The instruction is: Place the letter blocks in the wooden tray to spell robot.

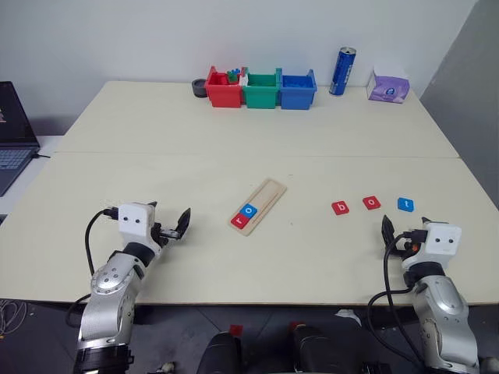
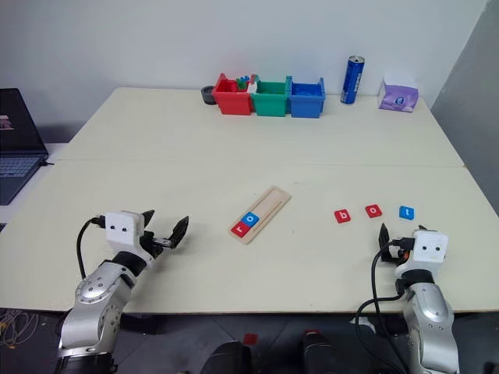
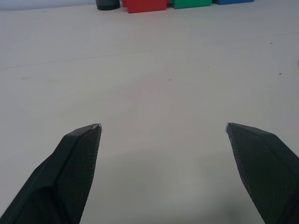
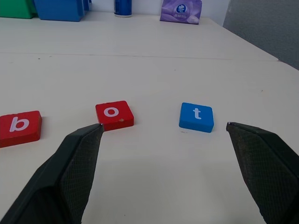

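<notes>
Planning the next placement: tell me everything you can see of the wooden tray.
The wooden tray is a long, narrow strip of light wood with a shallow groove, lying flat and diagonally on the cream table, between the two arms. At its near end sit a red r block and a blue o block, side by side; the rest of the groove is free. No gripper touches it.

Cream table (image 1: 156,156) with wooden tray (image 1: 265,199), three loose tiles (image 1: 372,203), bins (image 1: 261,89).

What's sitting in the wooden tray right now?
The wooden tray holds a red r block and a blue o block at its near end. Its remaining groove is bare; nothing covers it.
</notes>
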`<act>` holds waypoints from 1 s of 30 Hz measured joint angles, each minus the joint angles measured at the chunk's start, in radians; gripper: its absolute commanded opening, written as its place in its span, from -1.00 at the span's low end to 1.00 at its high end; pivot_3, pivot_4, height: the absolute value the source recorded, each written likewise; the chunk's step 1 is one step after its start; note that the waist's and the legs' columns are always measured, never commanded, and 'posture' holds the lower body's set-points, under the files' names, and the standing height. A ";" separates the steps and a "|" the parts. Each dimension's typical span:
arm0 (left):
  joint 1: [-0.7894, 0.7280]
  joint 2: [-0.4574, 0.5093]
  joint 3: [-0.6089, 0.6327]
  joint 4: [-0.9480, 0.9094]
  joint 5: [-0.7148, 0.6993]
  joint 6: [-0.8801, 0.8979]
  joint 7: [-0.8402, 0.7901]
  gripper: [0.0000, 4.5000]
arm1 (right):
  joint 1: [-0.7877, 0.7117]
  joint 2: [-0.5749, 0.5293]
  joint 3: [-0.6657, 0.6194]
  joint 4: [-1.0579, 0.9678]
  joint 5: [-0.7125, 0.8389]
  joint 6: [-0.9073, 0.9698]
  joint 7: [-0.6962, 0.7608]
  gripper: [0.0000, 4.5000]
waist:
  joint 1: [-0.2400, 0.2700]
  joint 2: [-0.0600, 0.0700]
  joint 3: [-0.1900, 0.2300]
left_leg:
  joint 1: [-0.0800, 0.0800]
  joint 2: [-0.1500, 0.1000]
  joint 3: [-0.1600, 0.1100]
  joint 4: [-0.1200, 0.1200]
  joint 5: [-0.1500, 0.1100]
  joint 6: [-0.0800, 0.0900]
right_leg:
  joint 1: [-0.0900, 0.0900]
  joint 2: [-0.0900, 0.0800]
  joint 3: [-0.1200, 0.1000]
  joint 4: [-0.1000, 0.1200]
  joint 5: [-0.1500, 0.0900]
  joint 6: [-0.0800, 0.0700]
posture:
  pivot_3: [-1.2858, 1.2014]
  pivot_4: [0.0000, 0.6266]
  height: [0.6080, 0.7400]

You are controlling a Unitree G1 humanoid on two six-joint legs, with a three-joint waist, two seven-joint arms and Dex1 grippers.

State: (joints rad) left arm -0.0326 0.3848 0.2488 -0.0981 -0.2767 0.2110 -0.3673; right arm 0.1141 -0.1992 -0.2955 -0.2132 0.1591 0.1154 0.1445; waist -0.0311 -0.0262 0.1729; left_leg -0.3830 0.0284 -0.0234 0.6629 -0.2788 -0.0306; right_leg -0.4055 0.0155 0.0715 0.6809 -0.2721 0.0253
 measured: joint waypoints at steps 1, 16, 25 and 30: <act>0.000 0.000 0.001 0.000 -0.002 0.000 -0.002 1.00 | 0.000 0.000 0.000 0.002 0.000 0.000 0.000 0.99 | 0.000 0.000 0.000 | 0.000 0.000 0.000 0.000 0.000 0.000 | 0.000 0.000 0.000 0.000 0.000 0.000 | 0.03 -0.52 1.00; -0.003 0.001 -0.006 -0.001 -0.013 -0.003 -0.021 1.00 | -0.008 -0.006 -0.002 0.022 0.001 -0.001 0.002 0.99 | 0.000 0.000 0.000 | 0.000 0.000 0.000 0.000 0.000 0.000 | 0.000 0.000 0.000 0.000 0.000 0.000 | 0.03 -0.52 1.00; -0.021 0.007 -0.006 -0.002 -0.039 0.035 -0.057 1.00 | -0.015 -0.008 -0.002 0.024 0.001 -0.001 0.003 0.99 | 0.000 0.000 0.000 | 0.000 0.000 0.000 0.000 0.000 0.000 | 0.000 0.000 0.000 0.000 0.000 0.000 | 0.03 -0.52 1.00; -0.029 0.018 -0.007 -0.008 -0.099 0.065 -0.134 1.00 | -0.015 -0.008 -0.002 0.024 0.001 -0.001 0.004 0.99 | 0.000 0.000 0.000 | 0.000 0.000 0.000 0.000 0.000 0.000 | 0.000 0.000 0.000 0.000 0.000 0.000 | 0.03 -0.52 1.00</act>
State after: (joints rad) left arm -0.0617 0.4026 0.2419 -0.1056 -0.3757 0.2763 -0.5011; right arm 0.0987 -0.2069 -0.2980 -0.1893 0.1600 0.1141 0.1480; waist -0.0315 -0.0262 0.1730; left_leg -0.3831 0.0284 -0.0231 0.6629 -0.2787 -0.0306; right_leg -0.4056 0.0157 0.0713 0.6808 -0.2722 0.0253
